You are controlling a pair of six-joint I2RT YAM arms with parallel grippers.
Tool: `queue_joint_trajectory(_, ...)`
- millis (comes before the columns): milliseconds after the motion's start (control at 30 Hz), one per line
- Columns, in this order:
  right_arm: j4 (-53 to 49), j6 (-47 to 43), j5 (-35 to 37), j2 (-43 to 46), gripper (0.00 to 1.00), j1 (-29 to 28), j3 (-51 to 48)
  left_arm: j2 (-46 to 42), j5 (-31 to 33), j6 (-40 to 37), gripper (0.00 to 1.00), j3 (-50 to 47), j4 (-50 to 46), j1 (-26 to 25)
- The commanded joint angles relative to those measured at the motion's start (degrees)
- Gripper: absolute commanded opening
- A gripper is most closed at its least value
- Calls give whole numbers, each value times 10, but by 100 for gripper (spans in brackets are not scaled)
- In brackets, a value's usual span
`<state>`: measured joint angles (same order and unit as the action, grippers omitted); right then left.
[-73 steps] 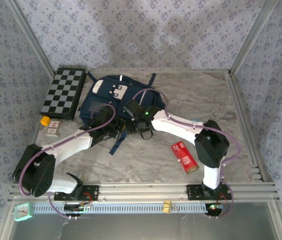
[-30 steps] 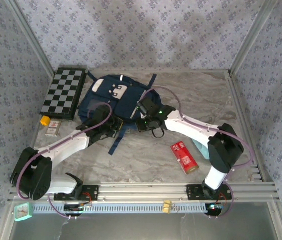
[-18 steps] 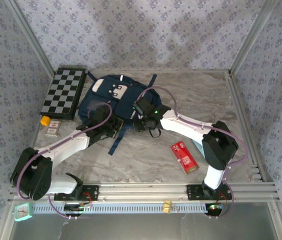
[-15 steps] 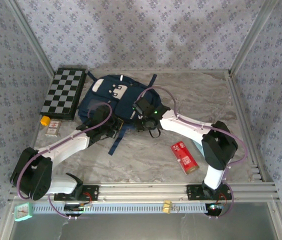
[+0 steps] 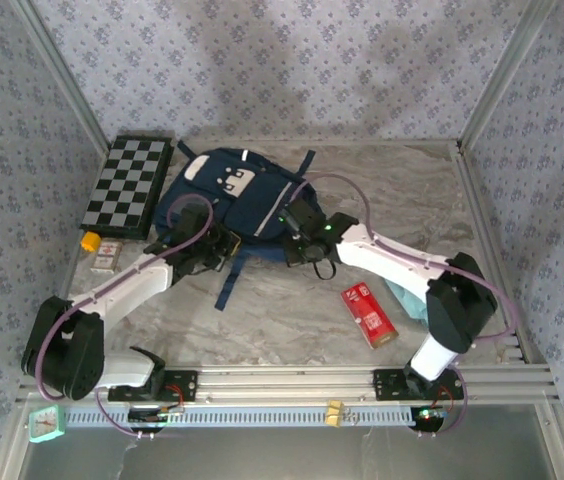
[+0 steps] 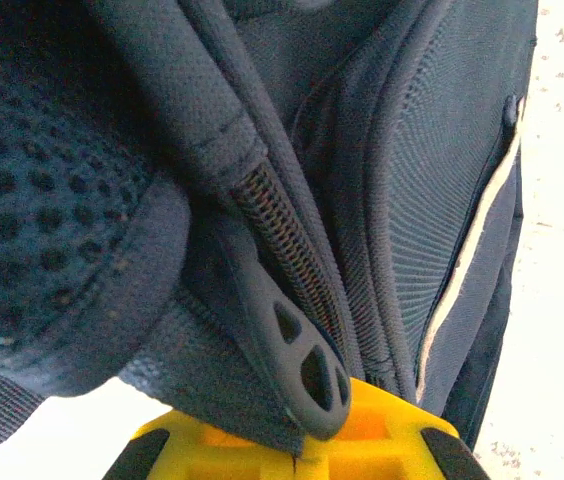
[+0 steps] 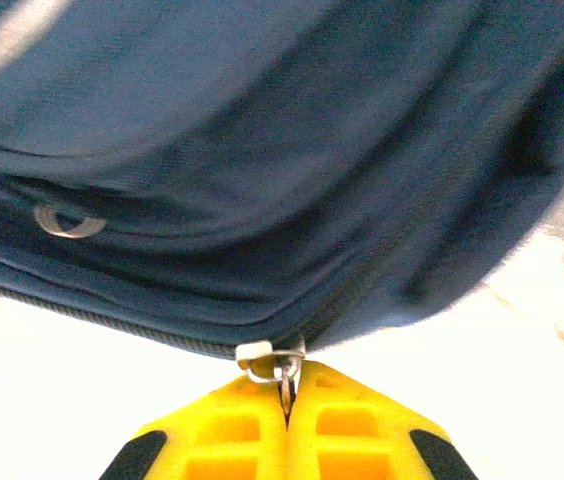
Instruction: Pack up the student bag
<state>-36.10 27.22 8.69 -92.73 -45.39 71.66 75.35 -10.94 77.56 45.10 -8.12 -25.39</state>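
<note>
**Bag (image 5: 224, 190) laid flat at the back left of the table (image 5: 402, 190), gripped at its near edge from both sides.**

The bag is laid with its white patches toward the back wall, and one dark strap (image 5: 230, 280) is trailed toward the near edge. The left gripper (image 5: 222, 247) is clamped on the bag's near-left edge. In the left wrist view its yellow fingers (image 6: 382, 440) are pressed together on a fold of navy fabric, and a dark pull tab (image 6: 297, 362) is laid against them beside a zip. The right gripper (image 5: 288, 222) is closed at the near-right edge. In the right wrist view a small metal zip pull (image 7: 274, 362) is pinched between its yellow fingers (image 7: 232, 440). A chessboard (image 5: 127, 185) is set just left of the bag. A red box (image 5: 367, 313) is laid well apart, near the right arm.
</note>
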Motion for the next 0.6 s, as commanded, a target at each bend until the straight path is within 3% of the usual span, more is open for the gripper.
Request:
queue_joint_trajectory(0,-106,-12,95,41,0,23,-49,14,-34,-110,0,56,0,52)
queue_joint_trajectory(100,-112,-26,108,60,0,23,-64,52,-86,-166,0,100,-9,82)
queue_joint_trajectory(200,-64,-69,20,56,0,-8,-51,88,-85,-241,0,152,-31,89)
queue_joint_trajectory(300,-17,-71,-41,15,0,-51,1,132,-90,-284,0,199,-53,108)
queue_joint_trajectory(467,3,-25,-85,-77,0,-57,95,185,-188,-307,0,235,-42,148)
queue_joint_trajectory(567,8,-11,-75,-92,0,-57,108,162,-200,-310,22,221,-51,149)
